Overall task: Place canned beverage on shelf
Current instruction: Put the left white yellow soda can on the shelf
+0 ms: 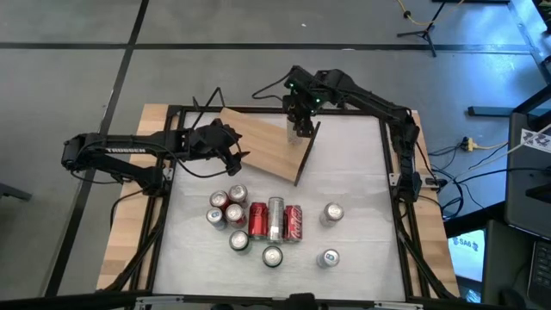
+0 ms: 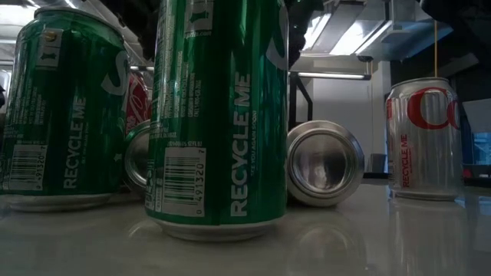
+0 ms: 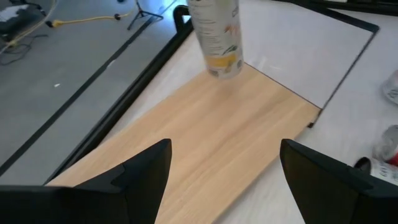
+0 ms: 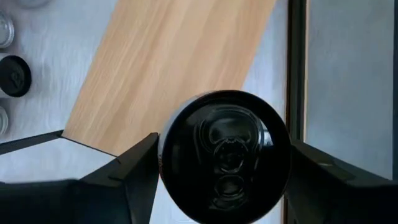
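High view: right gripper (image 1: 300,127) has its fingers clamped on a can (image 3: 216,37) over the shelf (image 1: 269,142)'s far right corner; left gripper (image 1: 238,148), fingers apart, hovers at the shelf's left.

- Pale table (image 1: 362,172) with light wooden strips (image 1: 120,250) along its sides.
- Black frame bar (image 4: 297,62) along the table's edge.
- Grey floor (image 1: 69,86) crossed by dark seam lines.
- Yellow cable (image 3: 87,20) lying on the floor beyond the table.
- Black tripod stand (image 1: 422,34) near that cable.
- Lit screen (image 1: 469,254) beside the table's right edge.
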### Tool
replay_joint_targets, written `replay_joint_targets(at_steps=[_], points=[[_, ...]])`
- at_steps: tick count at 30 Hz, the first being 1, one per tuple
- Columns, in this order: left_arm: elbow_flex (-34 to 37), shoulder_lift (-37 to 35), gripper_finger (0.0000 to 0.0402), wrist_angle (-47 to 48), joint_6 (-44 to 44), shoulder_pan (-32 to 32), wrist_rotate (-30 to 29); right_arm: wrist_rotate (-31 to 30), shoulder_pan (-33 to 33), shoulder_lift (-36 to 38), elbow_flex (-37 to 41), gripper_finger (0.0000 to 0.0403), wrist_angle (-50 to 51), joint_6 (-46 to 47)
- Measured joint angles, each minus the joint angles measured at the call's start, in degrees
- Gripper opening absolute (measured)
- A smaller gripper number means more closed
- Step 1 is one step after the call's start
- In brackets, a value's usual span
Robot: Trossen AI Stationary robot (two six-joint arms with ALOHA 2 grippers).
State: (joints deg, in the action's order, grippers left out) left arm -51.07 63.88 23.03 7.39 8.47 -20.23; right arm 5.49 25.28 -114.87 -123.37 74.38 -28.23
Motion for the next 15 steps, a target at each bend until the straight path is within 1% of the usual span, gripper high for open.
replay_joint_targets(at_steps=[9, 11, 15], points=[[0.0, 0.0, 0.0288, -0.41, 0.06, 0.0, -0.3, -0.32, -0.05, 3.11, 0.07, 0.027, 1.04, 2.42], [0.0, 0.0, 0.0288, -0.6, 0.09, 0.01, -0.3, -0.39, 0.26, 4.25, 1.08, 0.027, 1.08, 2.58], [0.0, 0.0, 0.0288, -1.14, 0.14, 0.0, -0.3, -0.57, 0.37, 7.8, 5.7, 0.0267, 0.1, 4.19]])
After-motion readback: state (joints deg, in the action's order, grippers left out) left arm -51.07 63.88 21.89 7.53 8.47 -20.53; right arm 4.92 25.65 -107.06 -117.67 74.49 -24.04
